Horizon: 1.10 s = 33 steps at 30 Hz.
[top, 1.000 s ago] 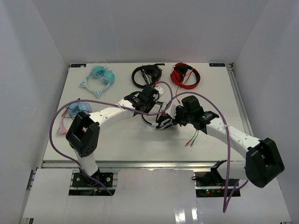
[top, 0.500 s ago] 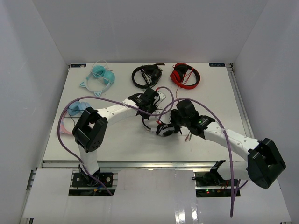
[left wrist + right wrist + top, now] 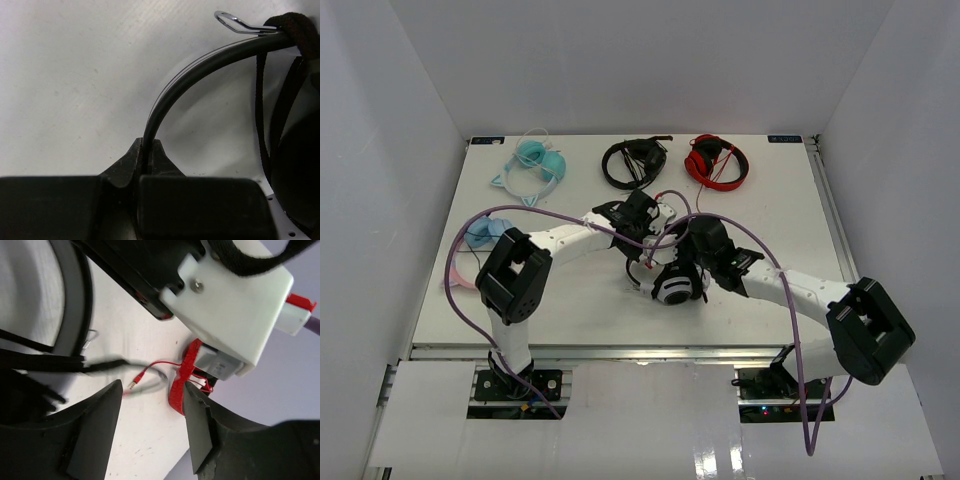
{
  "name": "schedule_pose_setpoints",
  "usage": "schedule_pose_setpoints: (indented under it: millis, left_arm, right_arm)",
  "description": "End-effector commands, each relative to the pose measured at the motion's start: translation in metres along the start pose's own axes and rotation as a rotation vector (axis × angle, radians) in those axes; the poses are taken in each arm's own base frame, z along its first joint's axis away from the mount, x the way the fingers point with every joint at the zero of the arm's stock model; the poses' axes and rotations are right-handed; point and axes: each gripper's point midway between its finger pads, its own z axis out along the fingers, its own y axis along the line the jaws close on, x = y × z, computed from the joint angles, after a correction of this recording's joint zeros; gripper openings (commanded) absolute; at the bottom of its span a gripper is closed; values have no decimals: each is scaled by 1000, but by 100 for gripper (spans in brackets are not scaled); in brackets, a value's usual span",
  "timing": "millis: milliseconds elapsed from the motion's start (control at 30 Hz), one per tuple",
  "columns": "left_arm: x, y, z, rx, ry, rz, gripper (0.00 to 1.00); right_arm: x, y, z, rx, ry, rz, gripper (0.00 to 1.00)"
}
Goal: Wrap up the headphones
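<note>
Black headband (image 3: 200, 64) of the headphones (image 3: 672, 290) pinched in left claw (image 3: 146, 146); right claw (image 3: 152, 390) spread alongside.

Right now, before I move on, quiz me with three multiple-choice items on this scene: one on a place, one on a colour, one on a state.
1. Where do the red headphones lie?
A) far back, right of the black headphones
B) beside the left arm's base
C) between the right jaws

2. What colour is the earcup facing up in the top view?
A) teal
B) white
C) red

3. How do the left gripper's jaws stand?
A) wide open
B) out of view
C) shut on the headband

Answers: 1 A, the top view shows them there. 2 B, its round shell is white. 3 C, the left wrist view shows the band pinched between them.
</note>
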Motion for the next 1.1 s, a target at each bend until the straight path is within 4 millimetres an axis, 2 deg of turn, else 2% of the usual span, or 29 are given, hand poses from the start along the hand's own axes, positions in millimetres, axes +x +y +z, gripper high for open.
schedule_pose_setpoints:
  millis: [0, 100, 200, 333, 400, 467, 500, 600, 633, 667, 733, 767, 800, 933, 1033, 1067]
  left_arm:
    - [13, -4, -17, 85, 3, -24, 0]
    - [14, 10, -20, 93, -19, -97, 0]
    - [12, 21, -24, 93, -41, -161, 0]
    - [11, 37, -24, 35, -47, -220, 0]
    - [8, 47, -25, -32, -48, -266, 0]
    - [11, 64, -26, -135, -39, -319, 0]
    - [11, 71, -28, -178, -40, -348, 3]
    - [3, 80, -35, -205, -70, -414, 54]
    - [-1, 80, -39, -197, -86, -435, 68]
    - [-5, 81, -43, -189, -101, -451, 81]
    - [-16, 82, -59, -175, -148, -471, 98]
    - [-17, 81, -60, -169, -153, -474, 98]
    - [-23, 82, -72, -166, -187, -477, 98]
    - [-30, 83, -112, -172, -276, -478, 98]
    - [-18, 81, -141, -196, -347, -475, 98]
    - [-9, 78, -141, -197, -362, -471, 98]
  right_arm:
    - [9, -33, -2, 106, 9, 15, 61]
    - [16, -30, -10, 75, -13, 64, 62]
    - [34, -25, -20, 42, 0, 123, 65]
    - [40, -28, -40, 60, -37, 237, 66]
    - [38, -24, -49, 29, -103, 385, 66]
    - [28, -14, -62, -57, -196, 557, 66]
    - [16, -11, -68, -104, -271, 617, 67]
    - [-5, 10, -81, -230, -366, 739, 71]
    - [-9, 14, -85, -249, -381, 776, 75]
    - [-12, 16, -89, -266, -395, 815, 79]
    - [-8, 20, -93, -269, -394, 864, 90]
    - [-7, 20, -93, -266, -391, 868, 91]
    - [1, 18, -94, -242, -371, 896, 96]
    - [36, 4, -96, -120, -231, 1057, 90]
    - [68, -4, -99, 2, -91, 1198, 90]
    - [78, -8, -102, 50, -50, 1236, 90]
